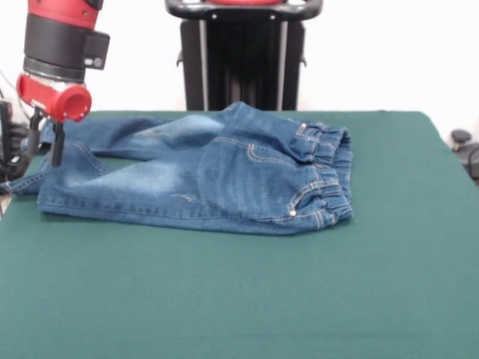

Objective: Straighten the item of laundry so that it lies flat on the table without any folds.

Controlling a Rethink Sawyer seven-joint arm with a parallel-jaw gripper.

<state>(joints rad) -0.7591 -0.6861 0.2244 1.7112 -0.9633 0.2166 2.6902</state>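
The item of laundry (209,176), a small pair of blue denim jeans, lies on the green table (299,299) left of centre. Its elastic waistband is bunched at the right end and both legs point left. The far leg runs along the table's back edge, and the near leg lies in front of it with a gap of green between them. The fabric is rumpled, with a raised fold across the seat. My gripper (57,153) hangs from the red and black arm at the far left, low over the leg ends near the cuffs. It holds no cloth.
The black pedestal (243,60) rises behind the table's far edge at centre. Dark equipment and cables (9,146) sit off the left edge, and another dark object (464,146) sits beyond the right edge. Wide green tabletop stretches in front of and right of the jeans.
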